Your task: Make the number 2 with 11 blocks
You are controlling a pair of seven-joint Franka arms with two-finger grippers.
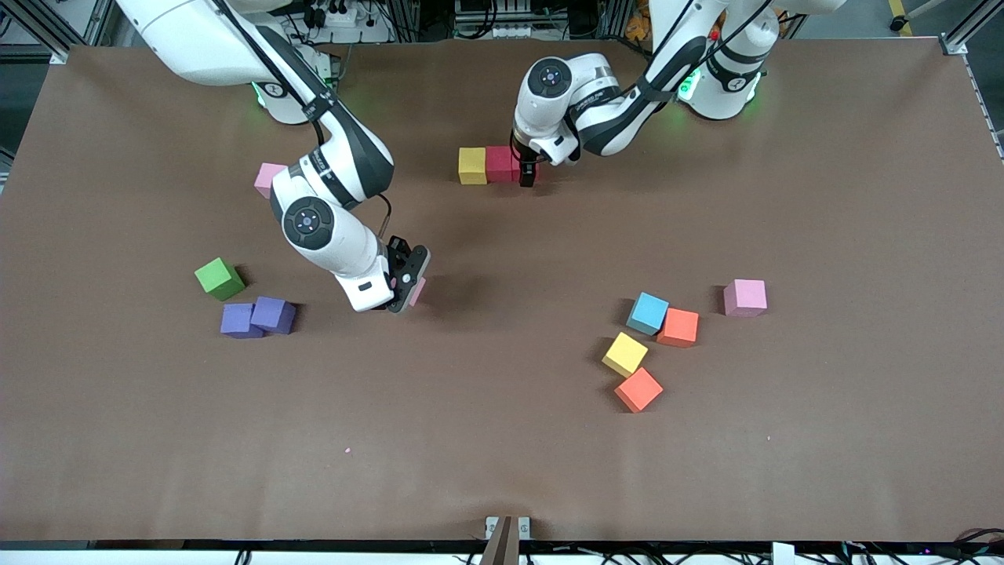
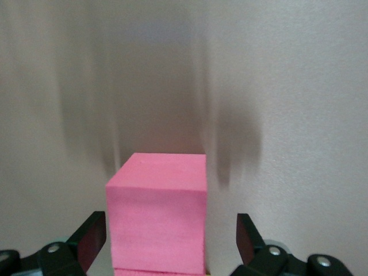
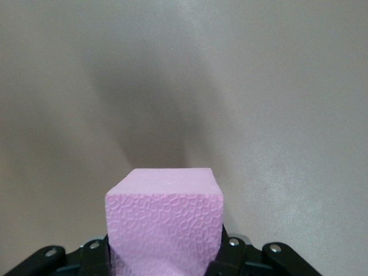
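Pink block [image 3: 165, 227]: matte foam, fine pebbled cell texture. Hot-pink block [image 2: 158, 213]: matte foam, faintly layered sides. Table [image 1: 502, 455]: brown, matte, paper-like covering. Arm shells [image 1: 333, 235]: glossy white plastic. Gripper fingers [image 2: 92, 238]: black plastic.

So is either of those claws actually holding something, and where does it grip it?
The right gripper holds a pink block, pinched by two side faces, above the table. The left gripper is open around another pink block; it holds nothing.
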